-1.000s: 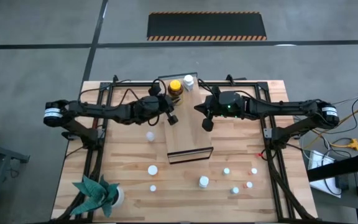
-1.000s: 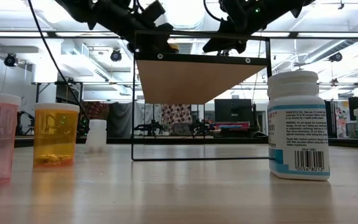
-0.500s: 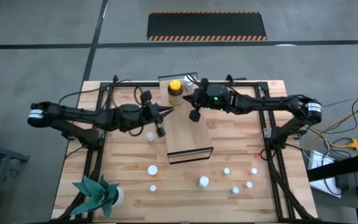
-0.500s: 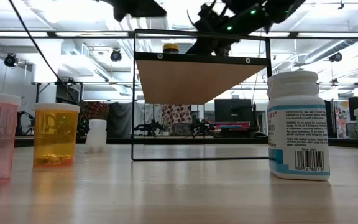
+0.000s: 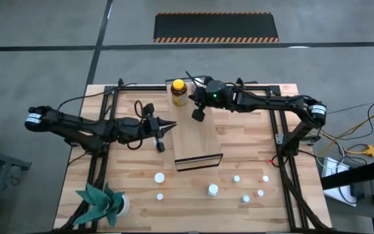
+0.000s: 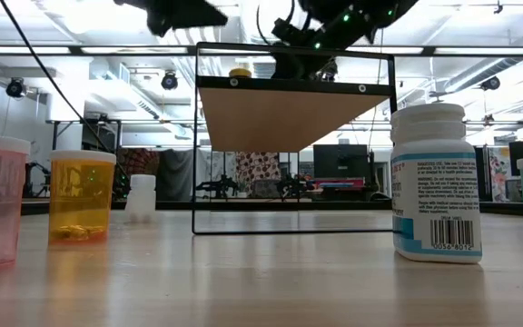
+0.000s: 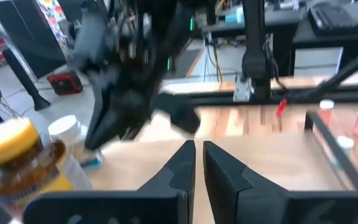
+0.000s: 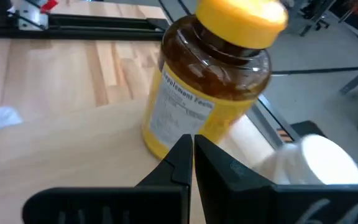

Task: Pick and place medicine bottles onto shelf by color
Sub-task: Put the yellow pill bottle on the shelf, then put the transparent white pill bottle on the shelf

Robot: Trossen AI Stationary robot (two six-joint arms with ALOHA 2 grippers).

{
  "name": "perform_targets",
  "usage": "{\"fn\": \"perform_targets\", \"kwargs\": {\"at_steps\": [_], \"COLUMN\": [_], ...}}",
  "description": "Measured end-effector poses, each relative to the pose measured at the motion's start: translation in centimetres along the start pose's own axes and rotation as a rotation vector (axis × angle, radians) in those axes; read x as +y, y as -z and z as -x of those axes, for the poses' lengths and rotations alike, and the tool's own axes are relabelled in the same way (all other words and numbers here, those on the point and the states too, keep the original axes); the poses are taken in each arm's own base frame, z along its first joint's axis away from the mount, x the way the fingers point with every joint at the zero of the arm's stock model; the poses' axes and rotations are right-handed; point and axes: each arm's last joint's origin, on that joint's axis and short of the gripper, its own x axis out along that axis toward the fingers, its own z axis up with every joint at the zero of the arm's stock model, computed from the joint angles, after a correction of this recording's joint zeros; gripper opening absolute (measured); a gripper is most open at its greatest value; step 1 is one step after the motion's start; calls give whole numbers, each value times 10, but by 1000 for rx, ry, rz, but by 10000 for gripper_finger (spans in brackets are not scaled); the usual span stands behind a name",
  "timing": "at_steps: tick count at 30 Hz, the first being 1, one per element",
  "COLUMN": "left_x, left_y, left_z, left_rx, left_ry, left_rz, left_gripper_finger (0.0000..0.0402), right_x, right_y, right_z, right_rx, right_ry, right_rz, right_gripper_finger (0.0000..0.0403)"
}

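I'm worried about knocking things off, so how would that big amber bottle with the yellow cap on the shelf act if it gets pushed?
The amber bottle stands upright near the shelf's far end, taller than wide, so a high push would probably tip it. Its round body would likely roll once down. The glossy wall may slip against the right end effector, whose fingers look shut.

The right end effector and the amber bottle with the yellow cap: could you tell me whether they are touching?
Cannot tell. In the right wrist view the shut fingers overlap the amber bottle, so no gap or contact shows; the high view has the right end effector close beside it.

Butcher-block table (image 5: 128,188): shelf (image 5: 197,140), bottles (image 5: 212,190).
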Motion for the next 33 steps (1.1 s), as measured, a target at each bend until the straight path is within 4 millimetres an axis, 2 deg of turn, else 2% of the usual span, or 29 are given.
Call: {"fn": "perform_targets", "kwargs": {"at_steps": [4, 8, 11, 15, 19, 23, 26, 33], "left_x": [-2, 0, 3, 2, -2, -4, -2, -1], "left_y": [16, 33, 46, 66, 94, 116, 124, 139], "left_z": [0, 7, 14, 19, 19, 18, 18, 21], "left_rx": [92, 278, 410, 534, 616, 600, 583, 602], "left_ry": [5, -1, -24, 5, 15, -9, -29, -47], "left_rz": [58, 72, 102, 163, 174, 153, 150, 172], "left_gripper_finger": [15, 25, 52, 116, 186, 232, 244, 246], "right_x": [8, 23, 34, 48, 58, 63, 64, 66], "right_y": [-7, -9, -11, -10, -5, 2, 7, 13], "right_z": [28, 58, 78, 97, 107, 109, 107, 104], "right_rx": [18, 49, 29, 2, -4, 10, 30, 52], "right_ry": [-53, -117, -156, -205, -240, -252, -254, -255], "right_rz": [11, 42, 33, 29, 33, 16, 7, 1], "right_gripper_finger": [8, 8, 8, 8, 8, 8, 8, 8]}}
